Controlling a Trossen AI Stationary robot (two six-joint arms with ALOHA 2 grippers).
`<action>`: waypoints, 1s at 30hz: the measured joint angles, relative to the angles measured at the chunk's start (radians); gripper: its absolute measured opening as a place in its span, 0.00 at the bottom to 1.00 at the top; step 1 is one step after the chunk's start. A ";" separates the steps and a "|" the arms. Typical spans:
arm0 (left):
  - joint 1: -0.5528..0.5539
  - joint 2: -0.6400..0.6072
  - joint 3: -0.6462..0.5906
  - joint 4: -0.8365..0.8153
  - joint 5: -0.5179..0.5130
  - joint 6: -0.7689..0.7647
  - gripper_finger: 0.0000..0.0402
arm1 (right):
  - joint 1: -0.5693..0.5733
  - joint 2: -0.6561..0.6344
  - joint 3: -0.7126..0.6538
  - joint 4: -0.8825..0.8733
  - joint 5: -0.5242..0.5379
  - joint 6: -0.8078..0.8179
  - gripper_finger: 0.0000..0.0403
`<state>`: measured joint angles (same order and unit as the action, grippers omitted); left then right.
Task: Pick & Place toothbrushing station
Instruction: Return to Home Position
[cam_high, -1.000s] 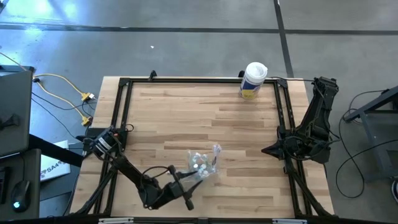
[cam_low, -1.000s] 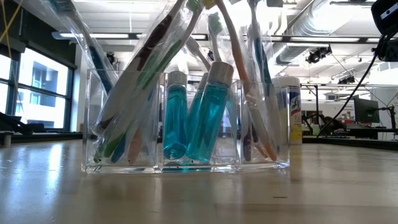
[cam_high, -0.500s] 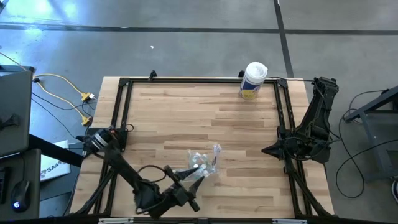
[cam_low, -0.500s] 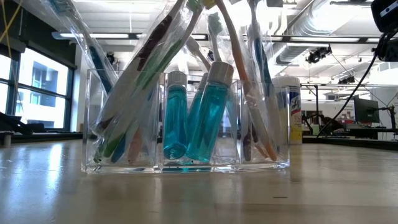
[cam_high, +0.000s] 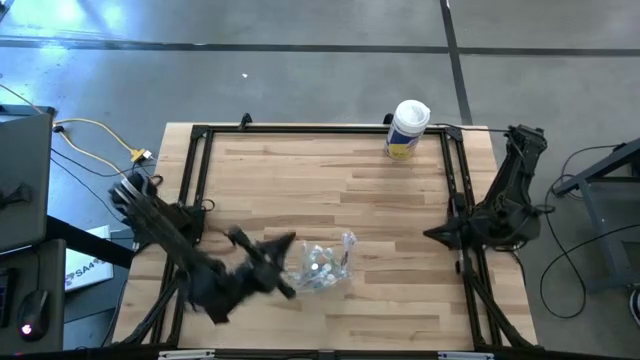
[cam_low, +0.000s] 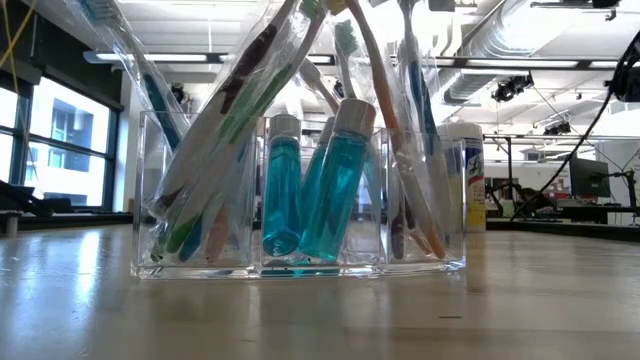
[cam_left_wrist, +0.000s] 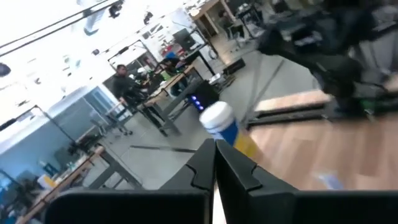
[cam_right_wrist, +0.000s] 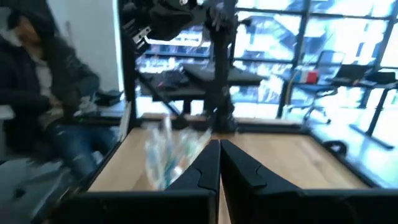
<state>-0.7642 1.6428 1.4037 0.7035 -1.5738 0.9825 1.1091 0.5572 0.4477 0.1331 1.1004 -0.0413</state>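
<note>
Standing toothbrushes (cam_low: 240, 110) in clear holder (cam_low: 143, 200); left end effector (cam_left_wrist: 214, 150), right end effector (cam_right_wrist: 219, 148) closed.

One holder (cam_low: 300, 268), one canister (cam_high: 408, 128), at least two tubes (cam_low: 283, 200), uncounted toothbrushes (cam_low: 245, 95).

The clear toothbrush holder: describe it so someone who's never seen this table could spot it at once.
On the wooden table, look toward the end opposite the white canister. There stands a small clear holder with three compartments: toothbrushes fan from the outer two, teal tubes fill the middle. It's the only see-through thing there.
</note>
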 joint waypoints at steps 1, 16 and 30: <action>0.015 -0.032 -0.011 -0.006 0.001 0.001 0.02 | -0.013 -0.004 0.000 0.020 0.000 -0.027 0.01; 0.083 -0.812 -0.634 -0.185 0.166 -0.477 0.00 | -0.247 -0.168 -0.017 -0.036 -0.225 -0.121 0.01; 0.083 -1.516 -1.025 -0.696 0.622 -1.013 0.00 | -0.557 -0.273 -0.257 0.159 -0.491 -0.038 0.01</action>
<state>-0.6807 0.1272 0.3790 0.0075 -0.9520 -0.0301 0.5519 0.2841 0.1904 0.2919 0.6093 -0.0790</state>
